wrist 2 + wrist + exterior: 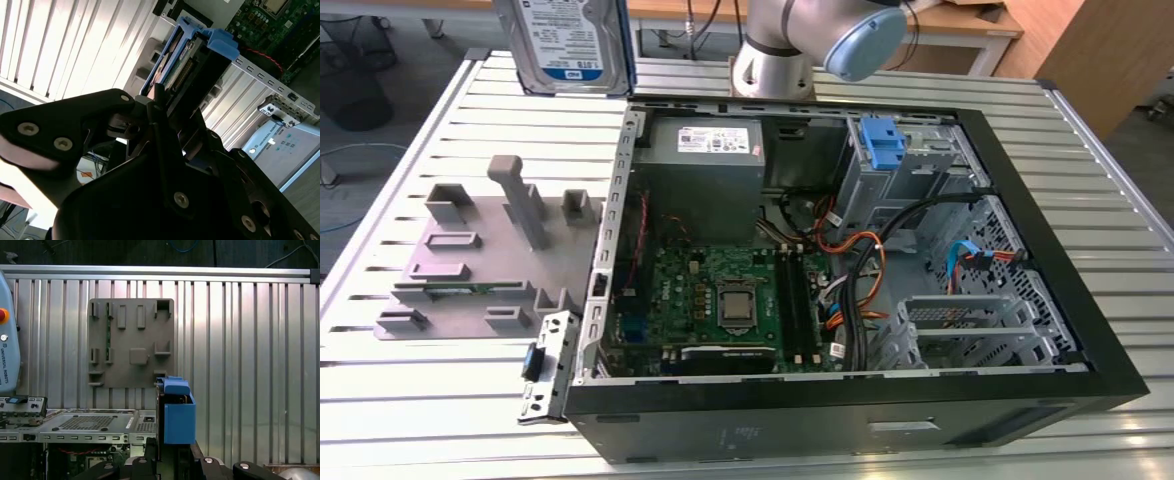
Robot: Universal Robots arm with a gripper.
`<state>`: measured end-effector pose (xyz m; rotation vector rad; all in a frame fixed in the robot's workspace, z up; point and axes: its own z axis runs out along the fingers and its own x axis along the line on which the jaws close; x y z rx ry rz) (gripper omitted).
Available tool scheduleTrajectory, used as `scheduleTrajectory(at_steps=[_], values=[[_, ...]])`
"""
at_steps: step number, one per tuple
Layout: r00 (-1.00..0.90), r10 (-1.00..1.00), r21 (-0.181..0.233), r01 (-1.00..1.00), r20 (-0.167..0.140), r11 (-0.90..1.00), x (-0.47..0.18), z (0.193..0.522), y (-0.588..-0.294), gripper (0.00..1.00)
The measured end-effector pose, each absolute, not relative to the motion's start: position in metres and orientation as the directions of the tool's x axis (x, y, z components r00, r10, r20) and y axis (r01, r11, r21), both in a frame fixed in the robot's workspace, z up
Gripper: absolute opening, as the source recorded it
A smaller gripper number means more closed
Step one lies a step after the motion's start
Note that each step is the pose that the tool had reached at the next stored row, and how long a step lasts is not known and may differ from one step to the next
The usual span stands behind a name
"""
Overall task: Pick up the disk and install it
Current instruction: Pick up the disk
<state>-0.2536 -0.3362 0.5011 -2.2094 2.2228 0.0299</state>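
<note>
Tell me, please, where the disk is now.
The disk stands upright at the exterior view's top left, beside a corner of the open computer case; the second wrist view shows it held in the gripper.

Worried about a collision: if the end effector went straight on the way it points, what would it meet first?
The disk held in the end effector leads; it would likely hit the slatted table beside the grey fixture plate. Depth is unclear.
</note>
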Motion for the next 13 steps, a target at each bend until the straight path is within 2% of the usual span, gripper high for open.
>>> scheduleTrajectory(at_steps=[13], values=[[-0.007, -1.0, 0.009, -1.0, -0.019, 0.006, -0.25, 0.501, -0.352, 0.35]])
